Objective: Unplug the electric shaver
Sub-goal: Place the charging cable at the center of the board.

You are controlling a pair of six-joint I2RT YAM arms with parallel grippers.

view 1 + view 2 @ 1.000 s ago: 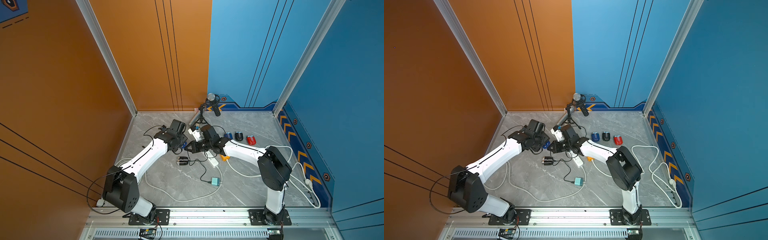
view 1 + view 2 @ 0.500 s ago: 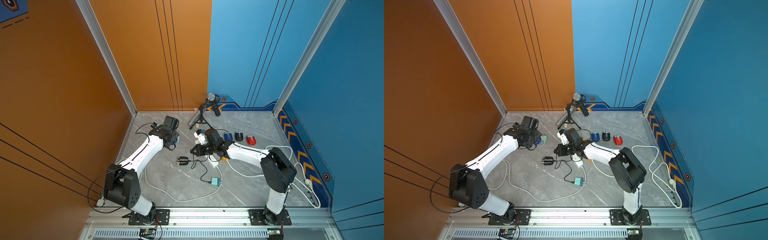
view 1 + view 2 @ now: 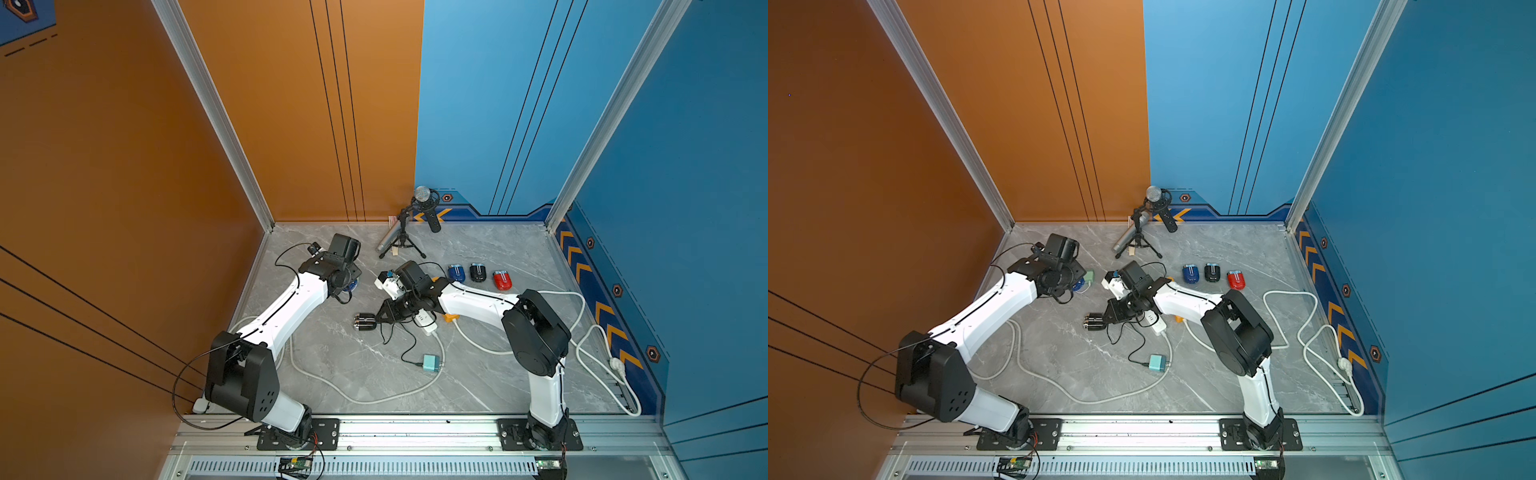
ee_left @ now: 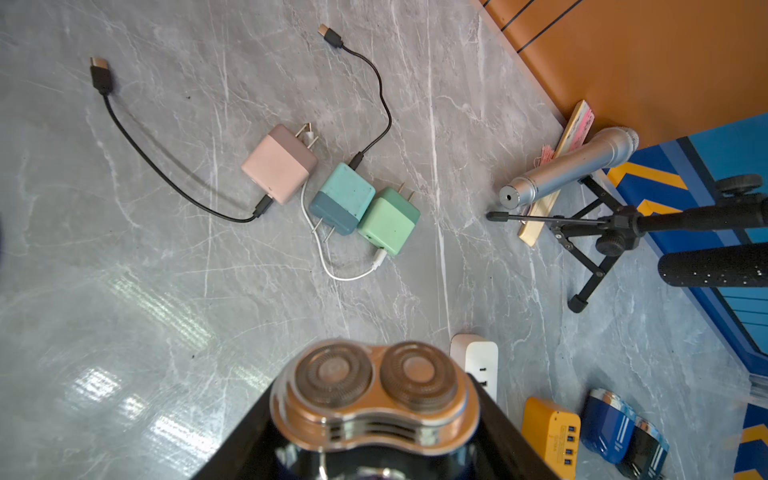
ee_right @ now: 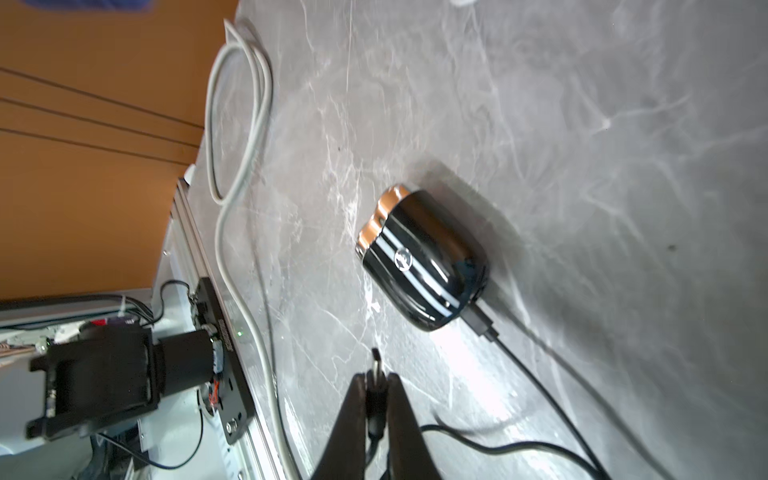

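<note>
Left claw [image 4: 374,419] clamps shaver [image 4: 374,382], heads outward, above bench [image 3: 353,374]. Right claw [image 5: 376,380] pinches bare plug [image 5: 375,360], tip just short of black shaver [image 5: 424,257] lying corded on bench. Bench grey marble; orange wall [image 3: 104,166] left, blue wall [image 3: 685,208] right. Arms [image 3: 478,301]: two. Shavers: five, three in back row [image 3: 478,272]. Chargers [image 4: 345,199]: four. Microphones [image 4: 569,166]: two. Power strips [image 3: 424,324]: two.

Item 1: electric shaver [image 4: 374,386]. It has two round rotary heads in a copper-toned top and a dark body. It is clamped in the left gripper [image 4: 374,428], off the table, heads pointing outward.

Item 2: black charging plug [image 5: 376,395]. Its metal tip is bare. It is pinched in the right gripper [image 5: 376,378], with the cable trailing behind.
</note>
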